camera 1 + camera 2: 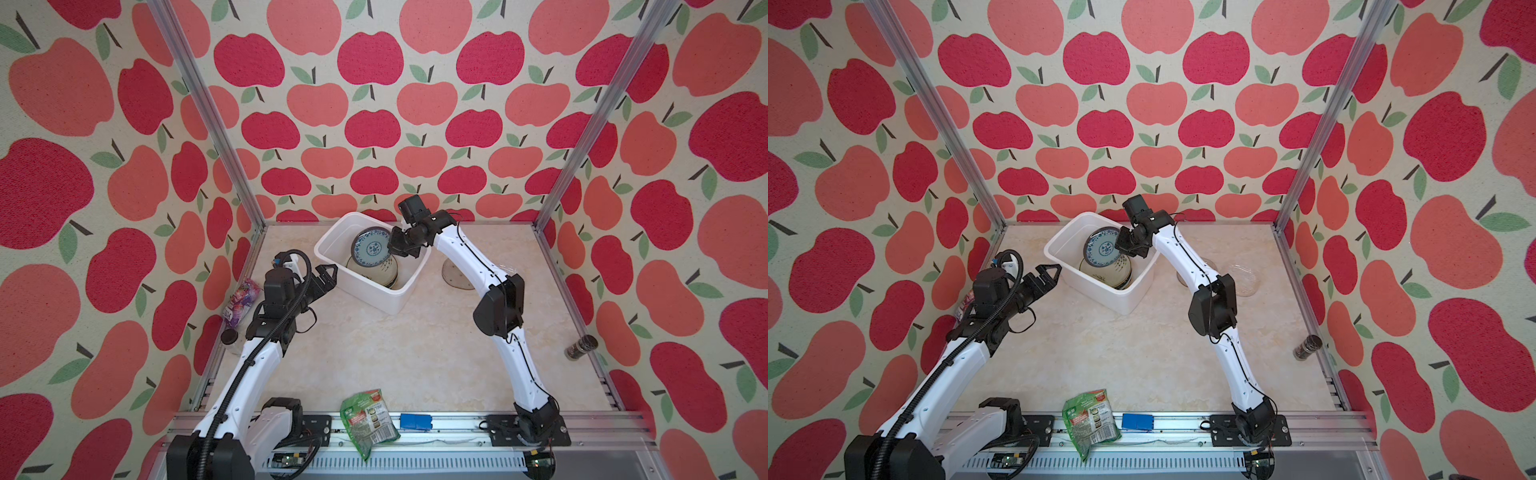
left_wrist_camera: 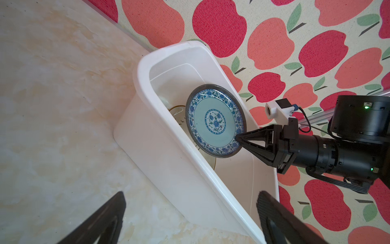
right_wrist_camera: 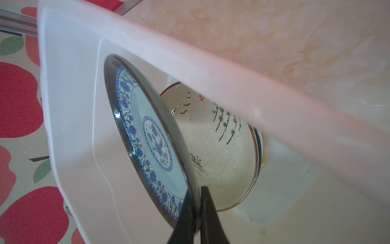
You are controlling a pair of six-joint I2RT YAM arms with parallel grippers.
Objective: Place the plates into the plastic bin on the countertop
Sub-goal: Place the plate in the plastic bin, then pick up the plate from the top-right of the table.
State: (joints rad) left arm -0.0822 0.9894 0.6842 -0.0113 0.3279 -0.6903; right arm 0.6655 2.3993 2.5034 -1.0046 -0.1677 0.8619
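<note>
right hand (image 1: 395, 246): grips tilted blue-green plate (image 1: 371, 248) by rim over plastic bin (image 1: 374, 297) | left hand (image 1: 325, 277): released | risk: edge grip slips, plate chips cream plate (image 3: 221, 152) beneath

White arm links (image 1: 461, 255), black joints (image 1: 498, 307), black triangular-frame jaws; corrugated black conduit (image 1: 309, 270) along left arm.

1 bin (image 1: 365, 297), 2 glass plates (image 1: 457, 277) outside it, 2 packets (image 1: 368, 419).
</note>
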